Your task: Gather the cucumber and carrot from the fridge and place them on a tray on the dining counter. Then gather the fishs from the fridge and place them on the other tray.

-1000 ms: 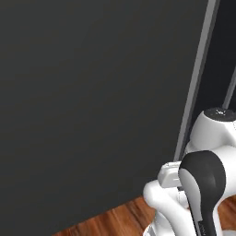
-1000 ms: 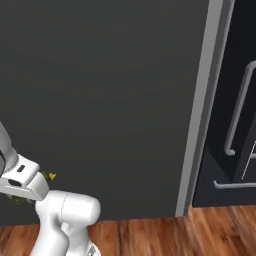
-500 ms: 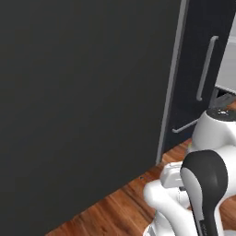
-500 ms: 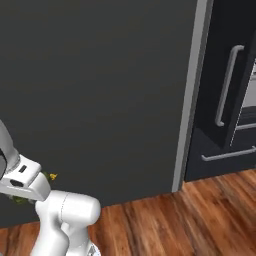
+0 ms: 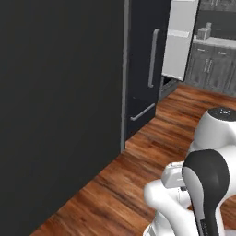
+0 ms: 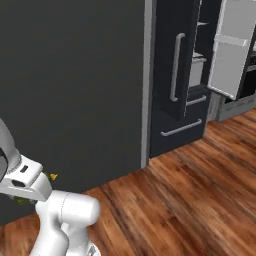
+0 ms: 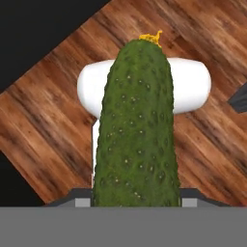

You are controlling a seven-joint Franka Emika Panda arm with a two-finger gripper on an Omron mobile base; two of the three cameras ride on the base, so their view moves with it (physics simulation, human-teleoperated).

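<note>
The cucumber, a warty dark-green oval with a yellow tip, stands upright in the hand view, and my gripper is shut on its lower end. In the right base view the hand hangs low at the left, with the cucumber's yellow tip poking out beside it. The black fridge with its long grey bar handle stands past a dark wall, its light grey inner door swung open. The carrot, the fishs, the trays and the dining counter are out of view.
A tall dark wall panel stands close on the left of both base views. Brown wood floor stretches ahead and to the right. Grey kitchen cabinets stand beyond the fridge door.
The whole picture has shifted: the camera has moved with the base, bringing the fridge, its open door and more floor into view. The cucumber stays in the gripper.
</note>
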